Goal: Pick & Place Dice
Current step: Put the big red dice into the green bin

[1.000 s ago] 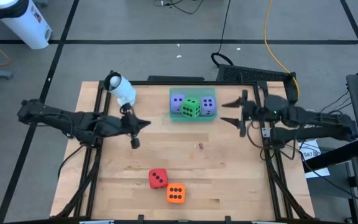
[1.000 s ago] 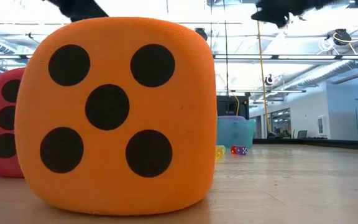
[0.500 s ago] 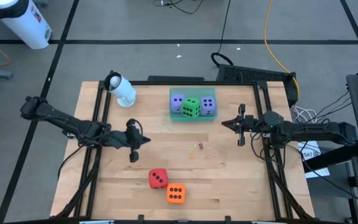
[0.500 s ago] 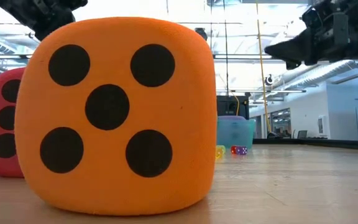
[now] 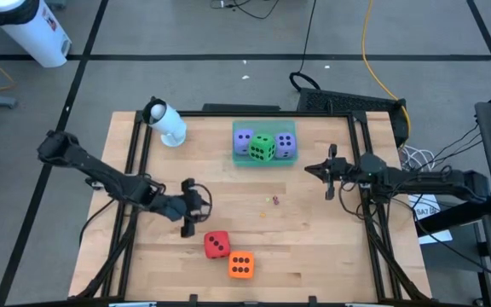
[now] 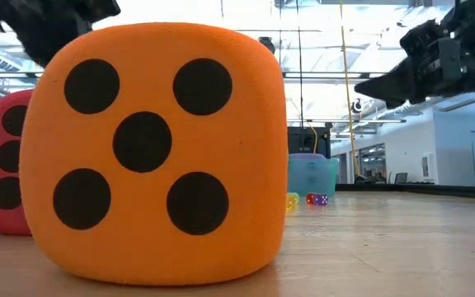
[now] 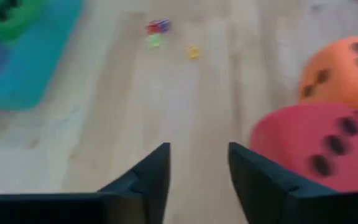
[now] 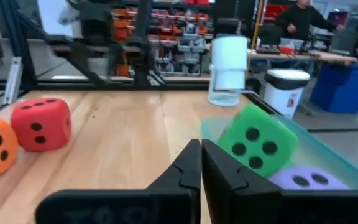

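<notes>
The red die (image 5: 216,245) and the orange die (image 5: 241,265) rest on the table near its front edge. A green die (image 5: 262,148) sits between two light purple dice (image 5: 243,139) (image 5: 285,143) in the teal tray (image 5: 263,162) at the back. My left gripper (image 5: 205,203) (image 7: 197,168) hangs open just left of and behind the red die (image 7: 316,146), with nothing between its fingers. My right gripper (image 5: 309,170) (image 8: 201,158) is shut and empty, to the right of the tray, pointing toward the table's left.
A white cylinder (image 5: 167,124) lies at the table's back left corner. A few tiny dice (image 5: 274,200) lie mid-table. Black frame rails (image 5: 132,170) run along the left and right sides. Bare wood lies between the tray and the two front dice.
My left gripper has moved toward the table's near edge and down toward the red die, and its fingers have opened. My right gripper has shut, empty, and shifted slightly toward the near edge. No die has moved.
</notes>
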Robot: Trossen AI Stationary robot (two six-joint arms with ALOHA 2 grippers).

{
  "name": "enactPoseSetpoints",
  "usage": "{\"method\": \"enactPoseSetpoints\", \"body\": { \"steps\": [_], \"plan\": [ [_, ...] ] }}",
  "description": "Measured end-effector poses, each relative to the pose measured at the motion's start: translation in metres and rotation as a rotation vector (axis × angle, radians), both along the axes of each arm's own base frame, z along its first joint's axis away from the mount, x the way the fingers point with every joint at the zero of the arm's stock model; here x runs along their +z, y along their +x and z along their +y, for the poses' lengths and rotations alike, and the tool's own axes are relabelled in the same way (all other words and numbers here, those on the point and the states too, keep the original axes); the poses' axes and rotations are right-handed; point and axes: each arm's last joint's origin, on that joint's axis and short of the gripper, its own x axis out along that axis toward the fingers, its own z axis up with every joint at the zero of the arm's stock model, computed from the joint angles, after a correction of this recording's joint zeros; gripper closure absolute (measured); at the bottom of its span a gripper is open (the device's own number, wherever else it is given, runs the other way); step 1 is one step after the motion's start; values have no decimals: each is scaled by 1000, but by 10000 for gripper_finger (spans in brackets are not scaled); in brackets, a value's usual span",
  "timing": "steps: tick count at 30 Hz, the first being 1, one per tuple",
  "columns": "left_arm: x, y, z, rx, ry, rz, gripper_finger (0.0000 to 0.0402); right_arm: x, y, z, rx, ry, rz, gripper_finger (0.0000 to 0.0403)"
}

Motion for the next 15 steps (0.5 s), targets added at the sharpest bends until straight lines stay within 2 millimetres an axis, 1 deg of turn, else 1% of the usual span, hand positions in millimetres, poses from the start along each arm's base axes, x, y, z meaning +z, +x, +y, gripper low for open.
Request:
{"method": "enactPoseSetpoints", "body": {
  "steps": [5, 9, 12, 15],
  "plan": [
    [5, 14, -23, -78, -2, 49, 151, -12, -2, -2, -15, 8, 34, 401],
    [5, 27, -41, -107, -19, 125, 100, -12, -3, -4, -31, 6, 21, 399],
    [7, 38, -53, -116, -25, 157, 70, -10, -3, -4, -35, 2, 6, 399],
    [10, 48, -64, -112, -63, 192, 49, -9, -3, -4, -33, 1, -3, 399]
  ]
}}
